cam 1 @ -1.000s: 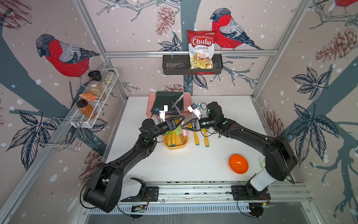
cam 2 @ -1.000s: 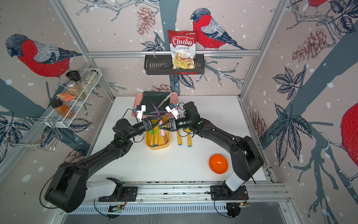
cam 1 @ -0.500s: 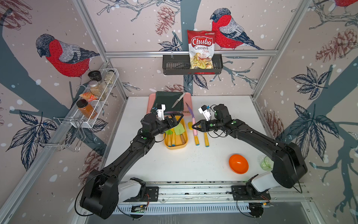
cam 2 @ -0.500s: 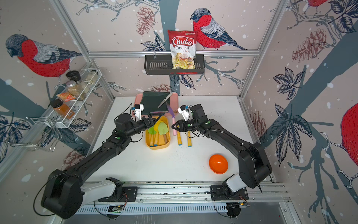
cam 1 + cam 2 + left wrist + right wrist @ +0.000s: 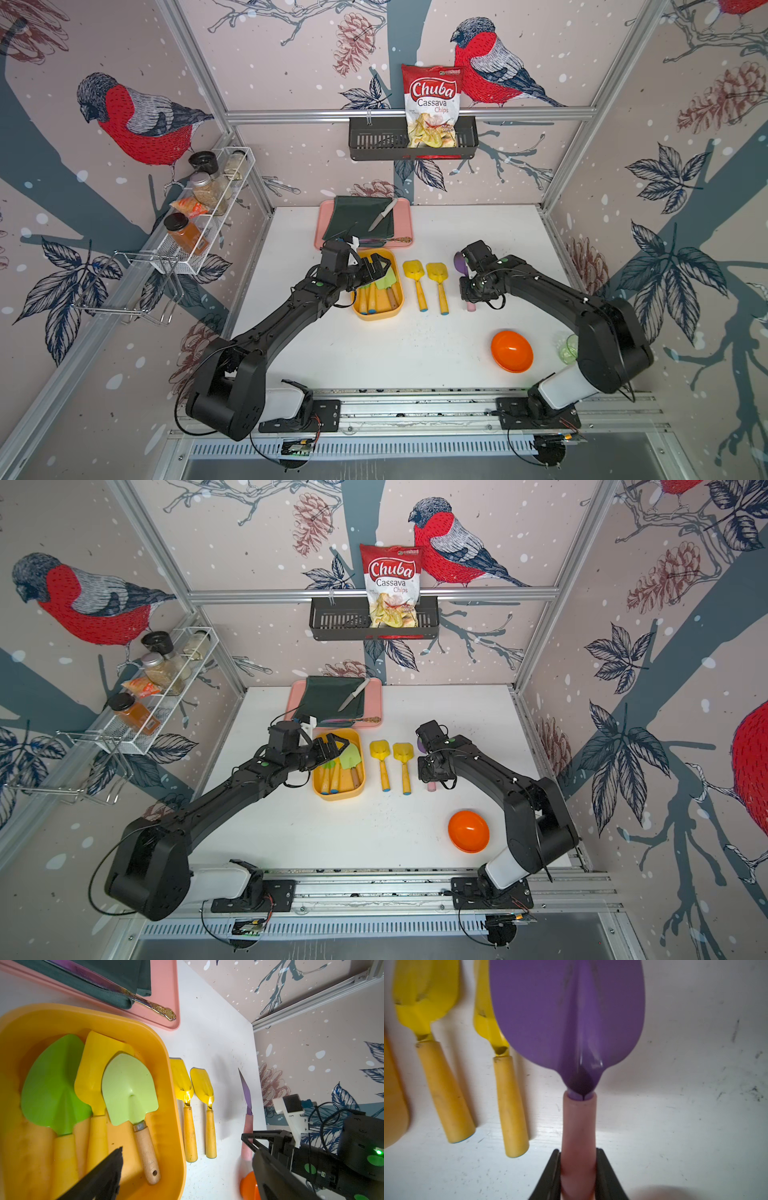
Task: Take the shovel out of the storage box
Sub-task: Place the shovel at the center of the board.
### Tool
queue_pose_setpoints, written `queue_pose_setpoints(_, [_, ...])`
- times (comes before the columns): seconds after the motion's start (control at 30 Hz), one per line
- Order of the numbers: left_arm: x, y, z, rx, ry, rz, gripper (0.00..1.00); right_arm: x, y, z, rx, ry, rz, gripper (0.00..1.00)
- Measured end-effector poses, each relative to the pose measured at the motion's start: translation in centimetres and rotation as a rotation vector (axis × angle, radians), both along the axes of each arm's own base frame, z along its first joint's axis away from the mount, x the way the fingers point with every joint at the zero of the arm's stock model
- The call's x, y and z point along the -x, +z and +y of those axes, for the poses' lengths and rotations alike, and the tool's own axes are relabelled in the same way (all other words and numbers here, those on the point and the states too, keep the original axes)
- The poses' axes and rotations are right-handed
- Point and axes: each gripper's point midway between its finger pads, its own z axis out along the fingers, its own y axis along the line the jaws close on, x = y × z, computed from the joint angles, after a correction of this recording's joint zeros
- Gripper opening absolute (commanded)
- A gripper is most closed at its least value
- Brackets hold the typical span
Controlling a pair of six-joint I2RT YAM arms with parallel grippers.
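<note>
Storage box (image 5: 377, 315): I am seeing three shovels (image 5: 128, 1086) lying inside.
Right jaws: clamping purple shovel (image 5: 566, 1012) handle, outside box.
Left jaws: hanging apart above box.

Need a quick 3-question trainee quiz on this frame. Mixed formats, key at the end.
1. Multiple choice: what is the right gripper shut on?
A) nothing
B) the pink handle of the purple shovel
C) the rim of the storage box

2. True or false: the left gripper is shut on a shovel inside the storage box.

3. Fill in: ___ shovels lie inside the storage box.

Key: 1 B; 2 false (its jaws are open over the box, holding nothing); 3 three.
</note>
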Motion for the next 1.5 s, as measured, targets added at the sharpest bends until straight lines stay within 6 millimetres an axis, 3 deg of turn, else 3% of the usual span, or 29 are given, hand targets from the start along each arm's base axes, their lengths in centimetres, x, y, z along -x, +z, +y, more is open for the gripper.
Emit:
queue_pose_setpoints(0.37, [0.1, -1.4, -0.1, -0.018, -0.009, 0.031, 0.98, 0.7, -3.7, -0.1, 0.085, 0.013, 0.130, 0.08])
queue_pose_setpoints(0.63, [0.2, -1.7, -0.1, -0.021, -0.009, 0.038, 0.98, 0.2, -4.4, 0.5, 0.107, 0.025, 0.138, 0.12])
queue_pose_setpoints(0.93, [0.2, -2.7, -0.3, -0.040, -0.023, 0.053, 0.98, -0.3, -4.7, 0.2, 0.132, 0.017, 0.132, 0.14])
queue_pose_setpoints(1.1, [0.6, -3.4, -0.6, -0.060, -0.039, 0.079, 0.98, -0.7, -4.6, 0.1, 0.134, 0.012, 0.124, 0.31])
queue_pose_setpoints(1.33, [0.7, -4.7, -1.9, -0.133, -0.067, 0.113, 0.96, -0.8, -3.7, 0.5, 0.119, 0.016, 0.100, 0.35])
queue_pose_setpoints(1.5, [1.0, -6.8, -2.5, -0.227, -0.087, 0.174, 0.86, -0.9, -2.4, 0.6, 0.105, 0.015, 0.068, 0.44])
